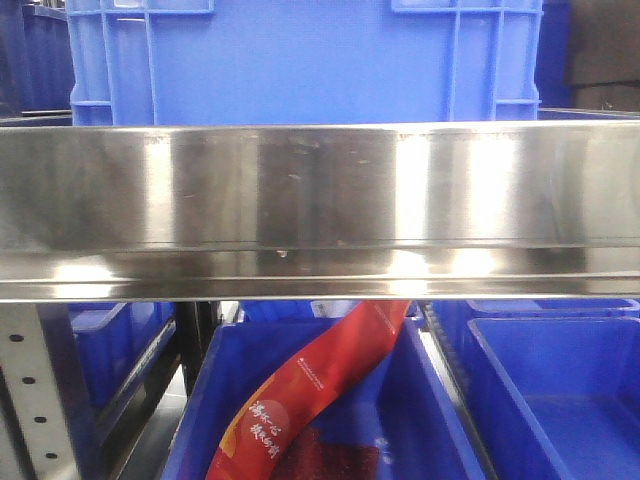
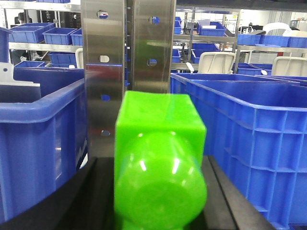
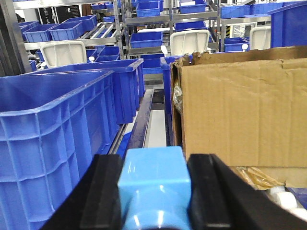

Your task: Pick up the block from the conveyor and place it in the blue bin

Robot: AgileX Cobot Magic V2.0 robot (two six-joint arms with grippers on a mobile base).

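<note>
Our right gripper (image 3: 154,201) squeezes a smooth light blue block (image 3: 152,175) between a ribbed blue bin (image 3: 53,129) and a cardboard box (image 3: 240,110). Our left gripper (image 2: 160,206) hugs a shiny green block (image 2: 158,139). A red packet (image 1: 320,370) has white writing we cannot read.

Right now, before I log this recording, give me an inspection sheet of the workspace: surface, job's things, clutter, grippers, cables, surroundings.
Surface: conveyor belt not in view; a steel rail spans the front view.
Job's things: green block in the left gripper; light blue block in the right gripper; blue bins beside both.
Clutter: red packet lying in a lower bin; open cardboard box beside the right gripper.
Grippers: each appears shut on its block.
Cables: nothing seen.
Surroundings: shelving stacked with more bins; steel post behind the green block.
</note>
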